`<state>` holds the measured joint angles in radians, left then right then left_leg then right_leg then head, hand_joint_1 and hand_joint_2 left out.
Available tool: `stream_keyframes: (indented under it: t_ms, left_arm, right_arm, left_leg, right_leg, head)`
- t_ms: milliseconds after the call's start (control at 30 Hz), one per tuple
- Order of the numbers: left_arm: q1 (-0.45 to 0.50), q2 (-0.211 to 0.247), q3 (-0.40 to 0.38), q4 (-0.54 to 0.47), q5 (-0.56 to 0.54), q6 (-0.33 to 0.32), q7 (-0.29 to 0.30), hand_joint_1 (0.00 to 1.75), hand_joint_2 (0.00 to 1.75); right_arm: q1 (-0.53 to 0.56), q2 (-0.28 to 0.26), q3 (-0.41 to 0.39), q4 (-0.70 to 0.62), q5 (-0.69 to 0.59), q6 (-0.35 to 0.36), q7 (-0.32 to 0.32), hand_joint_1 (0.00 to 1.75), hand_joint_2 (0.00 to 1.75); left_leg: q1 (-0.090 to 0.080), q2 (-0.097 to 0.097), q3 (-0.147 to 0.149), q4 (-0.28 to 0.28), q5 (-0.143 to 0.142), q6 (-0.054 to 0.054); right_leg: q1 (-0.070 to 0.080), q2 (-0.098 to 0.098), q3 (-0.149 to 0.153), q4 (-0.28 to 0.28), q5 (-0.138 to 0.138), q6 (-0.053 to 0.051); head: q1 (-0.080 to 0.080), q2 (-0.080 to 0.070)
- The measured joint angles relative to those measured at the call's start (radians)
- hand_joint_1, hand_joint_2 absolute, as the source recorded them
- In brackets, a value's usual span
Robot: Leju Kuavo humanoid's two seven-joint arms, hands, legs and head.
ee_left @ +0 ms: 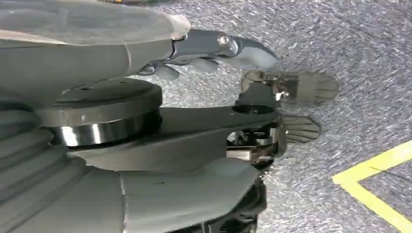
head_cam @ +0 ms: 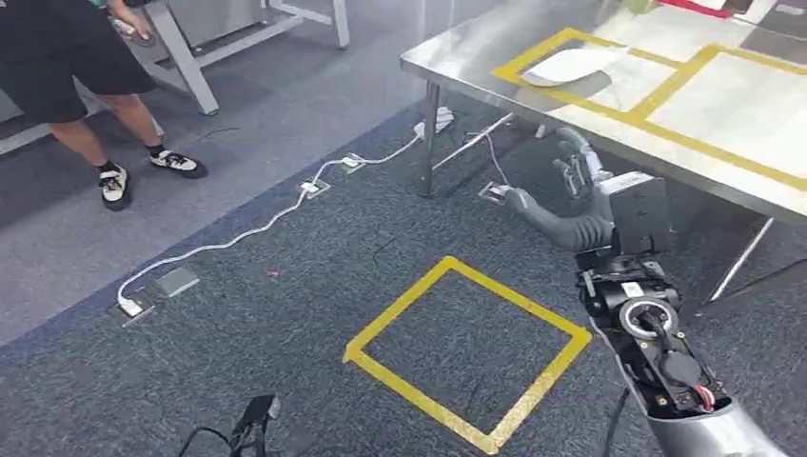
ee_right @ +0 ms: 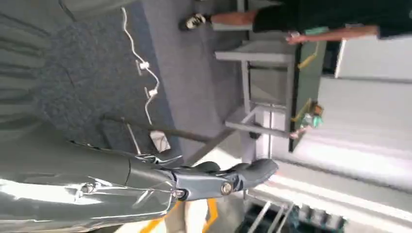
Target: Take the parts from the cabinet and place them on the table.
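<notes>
A person point(head_cam: 67, 67) is standing left, the right hand point(head_cam: 571, 195) is hanging open and empty beside the surface point(head_cam: 495, 48), where a white part point(head_cam: 571, 65) is lying, looking flat, light, best taken by its edge.

Grey-blue carpet point(head_cam: 285, 286) covers the floor, with a yellow tape square point(head_cam: 466, 347) at 6 o'clock. A white power cable point(head_cam: 266, 224) runs toward 9 o'clock. The steel surface point(head_cam: 476, 48), taped yellow, stands at 2 o'clock; a person's legs point(head_cam: 105, 124) at 10 o'clock.
</notes>
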<state>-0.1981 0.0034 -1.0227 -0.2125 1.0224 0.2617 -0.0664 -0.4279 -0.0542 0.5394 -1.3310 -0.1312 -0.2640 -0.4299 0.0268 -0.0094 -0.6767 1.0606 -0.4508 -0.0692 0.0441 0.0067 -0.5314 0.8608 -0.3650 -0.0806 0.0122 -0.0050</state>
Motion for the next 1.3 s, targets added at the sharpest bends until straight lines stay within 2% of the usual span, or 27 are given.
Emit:
stream_keyframes:
  t_ms: [67, 100, 133, 233, 267, 300, 367, 400, 433, 500, 567, 600, 633, 667, 733, 767, 800, 900, 933, 967, 1067, 1100, 1133, 1167, 1233, 1267, 1300]
  left_arm:
    - [0.001, 0.002, 0.000, 0.000, 0.000, 0.000, 0.000, 0.00, 0.00]
    - [0.001, 0.003, 0.000, 0.000, 0.000, 0.000, 0.000, 0.00, 0.00]
    - [0.000, 0.004, 0.000, 0.000, 0.000, 0.000, 0.000, 0.00, 0.00]
    - [-0.003, 0.007, 0.000, 0.000, -0.002, 0.001, 0.000, 0.00, 0.00]
    - [-0.005, 0.004, 0.000, 0.000, -0.003, 0.001, 0.000, 0.00, 0.00]
    - [-0.006, 0.001, 0.000, 0.000, -0.003, 0.001, 0.000, 0.00, 0.00]
    - [-0.004, -0.001, 0.000, 0.000, -0.003, 0.001, 0.003, 0.00, 0.00]
    - [-0.002, -0.006, -0.001, 0.000, -0.003, 0.000, 0.004, 0.00, 0.00]
    - [-0.003, -0.006, -0.001, 0.000, -0.003, 0.000, 0.004, 0.00, 0.00]
    - [0.002, -0.005, -0.001, 0.001, -0.003, 0.000, 0.003, 0.00, 0.00]
    - [0.004, -0.002, -0.001, 0.001, -0.003, 0.002, 0.003, 0.00, 0.00]
    - [0.005, 0.001, -0.001, 0.001, -0.003, 0.003, 0.003, 0.00, 0.00]
    - [0.008, 0.003, -0.001, 0.002, -0.002, 0.003, 0.003, 0.00, 0.00]
    - [0.009, 0.003, -0.001, 0.002, -0.002, 0.003, 0.003, 0.00, 0.00]
    - [0.008, 0.003, -0.001, 0.002, -0.002, 0.003, 0.003, 0.00, 0.00]
    - [0.009, -0.004, -0.001, 0.002, -0.002, 0.003, 0.003, 0.00, 0.00]
    - [0.009, -0.002, -0.001, 0.002, -0.002, 0.003, 0.003, 0.00, 0.00]
    - [0.009, -0.009, -0.001, 0.002, -0.002, 0.002, 0.003, 0.00, 0.00]
    - [0.009, -0.008, -0.001, 0.002, -0.001, 0.003, 0.004, 0.00, 0.00]
    - [0.011, -0.007, -0.001, 0.002, 0.000, 0.003, 0.003, 0.00, 0.00]
    - [0.011, -0.001, -0.001, 0.003, 0.000, 0.003, 0.003, 0.00, 0.00]
    - [0.011, 0.000, -0.001, 0.003, 0.000, 0.003, 0.003, 0.00, 0.00]
    - [0.011, 0.002, -0.001, 0.003, 0.000, 0.003, 0.003, 0.00, 0.00]
    - [0.010, 0.003, -0.001, 0.003, 0.000, 0.003, 0.003, 0.00, 0.00]
    - [0.008, 0.006, -0.001, 0.003, 0.000, 0.003, 0.003, 0.00, 0.00]
    - [0.006, 0.005, -0.001, 0.002, 0.000, 0.003, 0.003, 0.00, 0.00]
    - [0.005, -0.002, -0.001, 0.002, 0.000, 0.003, 0.003, 0.00, 0.00]
  right_arm:
    - [0.004, 0.000, 0.000, 0.000, -0.002, 0.001, 0.000, 0.00, 1.75]
    - [0.007, 0.000, 0.001, 0.000, -0.002, 0.001, 0.000, 0.00, 1.75]
    - [0.010, 0.000, 0.000, 0.000, -0.002, 0.000, 0.000, 0.00, 1.75]
    - [0.009, 0.000, 0.000, 0.001, -0.007, -0.006, -0.001, 0.00, 1.75]
    - [0.009, 0.000, -0.001, 0.001, -0.007, -0.009, -0.002, 0.00, 1.75]
    - [0.007, 0.000, -0.002, 0.001, -0.009, -0.010, -0.001, 0.00, 1.75]
    - [0.006, 0.000, -0.001, 0.001, -0.012, -0.010, -0.002, 0.00, 1.75]
    - [0.007, 0.000, -0.001, 0.003, -0.015, -0.012, -0.001, 0.00, 1.75]
    - [0.007, 0.000, -0.002, 0.004, -0.016, -0.019, 0.001, 0.00, 1.75]
    - [0.006, 0.000, -0.002, 0.006, -0.015, -0.036, 0.003, 0.00, 1.75]
    - [0.008, 0.002, 0.000, 0.012, -0.015, -0.053, 0.006, 0.00, 1.75]
    - [0.010, 0.002, 0.001, 0.015, -0.015, -0.060, 0.008, 0.00, 1.75]
    - [0.009, 0.002, 0.001, 0.017, -0.015, -0.065, 0.008, 0.00, 1.75]
    - [0.009, 0.003, 0.001, 0.018, -0.015, -0.068, 0.008, 0.00, 1.75]
    - [0.005, 0.004, -0.001, 0.018, -0.015, -0.071, 0.008, 0.00, 1.75]
    - [0.001, 0.004, -0.001, 0.017, -0.015, -0.072, 0.008, 0.00, 1.75]
    - [-0.003, 0.004, 0.000, 0.017, -0.015, -0.072, 0.007, 0.00, 1.75]
    - [-0.005, 0.007, 0.001, 0.019, -0.015, -0.072, 0.008, 0.00, 1.75]
    - [-0.005, 0.008, 0.001, 0.019, -0.015, -0.072, 0.008, 0.00, 1.75]
    - [-0.007, 0.010, 0.000, 0.019, -0.015, -0.072, 0.007, 0.00, 1.75]
    - [-0.004, 0.010, 0.000, 0.023, -0.015, -0.074, 0.008, 0.00, 1.75]
    - [-0.003, 0.010, 0.001, 0.023, -0.015, -0.073, 0.008, 0.00, 1.75]
    - [-0.001, 0.010, 0.001, 0.024, -0.015, -0.073, 0.009, 0.00, 1.75]
    - [0.002, 0.011, 0.001, 0.026, -0.016, -0.073, 0.008, 0.00, 1.75]
    - [0.003, 0.011, 0.000, 0.026, -0.015, -0.073, 0.008, 0.00, 1.75]
    - [0.003, 0.011, 0.000, 0.026, -0.015, -0.073, 0.008, 0.00, 1.75]
    - [0.001, 0.011, -0.001, 0.026, -0.016, -0.074, 0.008, 0.00, 1.75]
  left_leg:
    - [-0.003, 0.000, -0.073, 0.166, -0.066, -0.004]
    - [-0.003, 0.000, -0.088, 0.199, -0.068, -0.007]
    - [-0.003, 0.001, -0.077, 0.178, -0.048, -0.009]
    - [0.002, 0.003, 0.062, -0.078, 0.068, -0.020]
    - [0.000, 0.003, 0.075, -0.098, 0.052, -0.025]
    - [0.008, -0.002, 0.066, -0.110, 0.058, -0.015]
    - [0.009, -0.002, 0.047, -0.087, 0.059, -0.007]
    - [0.017, -0.001, 0.036, -0.080, 0.059, -0.007]
    - [0.013, -0.004, 0.031, -0.081, 0.054, -0.002]
    - [0.015, -0.005, 0.031, -0.079, 0.053, 0.001]
    - [0.014, -0.005, 0.033, -0.079, 0.051, 0.001]
    - [0.014, -0.005, 0.033, -0.081, 0.051, 0.001]
    - [0.010, -0.007, 0.035, -0.082, 0.051, 0.001]
    - [0.007, -0.010, 0.038, -0.084, 0.050, 0.001]
    - [-0.001, -0.013, 0.053, -0.093, 0.049, 0.002]
    - [0.001, -0.014, 0.063, -0.106, 0.049, 0.002]
    - [-0.003, -0.015, 0.063, -0.107, 0.055, -0.002]
    - [0.003, -0.016, 0.060, -0.123, 0.064, -0.006]
    - [-0.007, -0.016, 0.060, -0.125, 0.056, -0.005]
    - [-0.009, -0.009, 0.047, -0.095, 0.043, -0.006]
    - [-0.010, -0.005, -0.079, 0.144, -0.058, -0.015]
    - [-0.010, -0.004, -0.114, 0.205, -0.073, -0.021]
    - [-0.010, -0.002, -0.121, 0.210, -0.063, -0.025]
    - [-0.009, 0.001, -0.099, 0.161, -0.034, -0.028]
    - [-0.004, 0.002, 0.002, -0.022, 0.038, -0.038]
    - [0.002, 0.002, 0.043, -0.098, 0.048, -0.046]
    - [0.005, -0.004, 0.043, -0.098, 0.061, -0.035]
  right_leg:
    - [0.003, 0.001, -0.010, 0.009, 0.000, 0.001]
    - [0.004, 0.001, -0.013, 0.014, -0.001, 0.002]
    - [0.004, 0.002, -0.016, 0.017, -0.002, 0.003]
    - [-0.004, 0.005, -0.020, 0.045, -0.020, 0.022]
    - [0.006, 0.007, -0.034, 0.054, -0.025, 0.029]
    - [0.005, 0.009, -0.045, 0.077, -0.030, 0.029]
    - [0.008, 0.013, -0.063, 0.081, -0.033, 0.028]
    - [0.008, 0.015, -0.071, 0.085, -0.042, 0.031]
    - [0.010, 0.014, -0.092, 0.107, -0.062, 0.039]
    - [-0.002, 0.010, -0.143, 0.245, -0.128, 0.045]
    - [-0.005, 0.007, -0.236, 0.427, -0.185, 0.046]
    - [-0.005, 0.008, -0.264, 0.466, -0.186, 0.048]
    - [-0.005, 0.008, -0.268, 0.450, -0.164, 0.047]
    - [-0.004, 0.008, -0.248, 0.393, -0.124, 0.040]
    - [0.009, 0.010, -0.160, 0.192, -0.018, 0.010]
    - [0.023, 0.010, -0.118, 0.103, 0.011, -0.011]
    - [0.023, 0.007, -0.100, 0.086, 0.006, -0.014]
    - [0.026, 0.009, -0.090, 0.072, 0.014, -0.013]
    - [0.013, 0.002, -0.061, 0.020, 0.032, -0.022]
    - [0.012, 0.001, -0.055, 0.004, 0.035, -0.015]
    - [0.008, -0.002, -0.066, 0.012, 0.035, -0.015]
    - [0.007, -0.002, -0.075, 0.022, 0.033, -0.013]
    - [0.007, -0.002, -0.080, 0.031, 0.031, -0.010]
    - [0.007, 0.000, -0.084, 0.033, 0.031, -0.009]
    - [0.001, 0.005, -0.091, 0.045, 0.029, 0.001]
    - [0.000, 0.008, -0.097, 0.058, 0.023, 0.009]
    - [0.012, 0.009, -0.109, 0.072, 0.021, 0.013]
  head:
    - [-0.004, 0.000]
    - [-0.013, 0.000]
    - [-0.015, 0.000]
    - [-0.023, 0.000]
    - [-0.031, 0.000]
    - [-0.042, 0.000]
    - [-0.021, 0.000]
    - [-0.021, 0.000]
    - [-0.024, 0.000]
    - [0.005, 0.000]
    - [0.005, 0.000]
    - [0.006, 0.000]
    - [0.008, 0.000]
    - [0.010, 0.000]
    - [0.013, 0.000]
    - [0.013, 0.000]
    - [0.011, 0.000]
    - [0.011, 0.000]
    - [0.018, 0.000]
    - [0.014, 0.000]
    - [0.000, 0.000]
    - [-0.001, 0.000]
    - [-0.007, 0.000]
    - [-0.011, 0.000]
    - [-0.012, 0.000]
    - [-0.019, 0.000]
    - [-0.034, 0.000]
